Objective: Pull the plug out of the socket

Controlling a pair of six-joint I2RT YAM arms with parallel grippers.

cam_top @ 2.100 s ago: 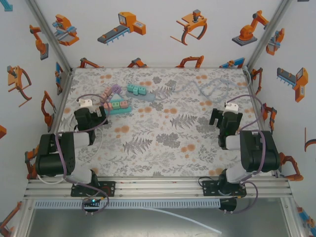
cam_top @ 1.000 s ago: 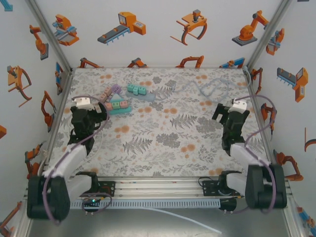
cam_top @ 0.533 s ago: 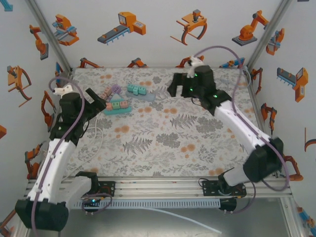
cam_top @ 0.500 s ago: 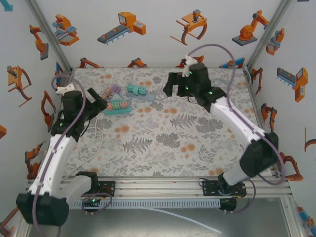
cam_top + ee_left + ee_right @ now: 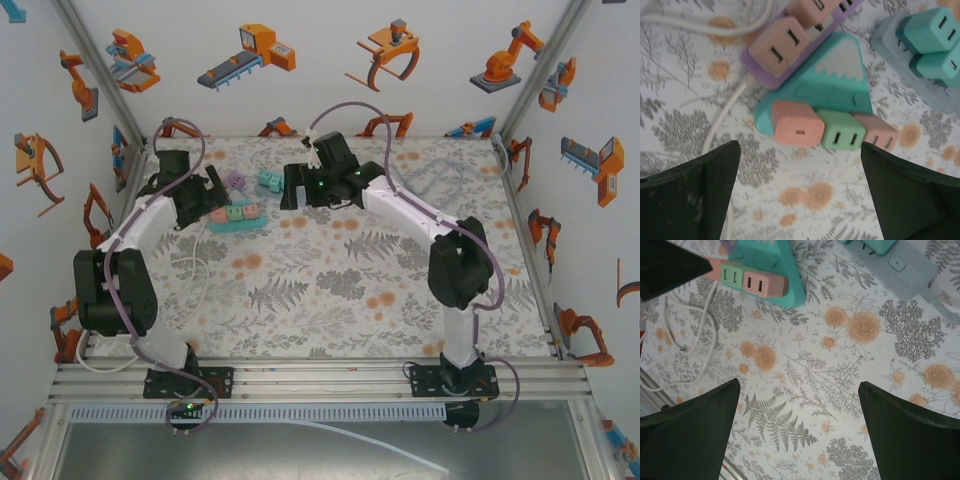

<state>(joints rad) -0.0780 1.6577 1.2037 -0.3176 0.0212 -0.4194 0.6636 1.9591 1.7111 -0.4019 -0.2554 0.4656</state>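
A teal mountain-shaped socket (image 5: 832, 82) lies flat at the back left of the table (image 5: 350, 290). Three plugs sit along its near edge: a salmon plug (image 5: 797, 130), a green plug (image 5: 842, 131) and a pink plug (image 5: 877, 135). My left gripper (image 5: 800, 200) hovers open just short of them, nothing between its fingers; from above the left gripper (image 5: 208, 197) is at the socket's (image 5: 236, 216) left. My right gripper (image 5: 800, 435) stands open over bare table, with the socket (image 5: 775, 262) ahead of it; from above the right gripper (image 5: 292, 190) is to the socket's right.
A purple power strip (image 5: 790, 47) with pink plugs lies behind the socket. A grey strip (image 5: 945, 97) carrying teal plugs (image 5: 932, 30) lies to its right. A white cable (image 5: 700, 340) loops on the table left of the socket. Printed walls close in the back and sides.
The right arm has reached from the right side of the table to the back centre. The right gripper swept left across the back to the socket's right. The left gripper closed in on its left.
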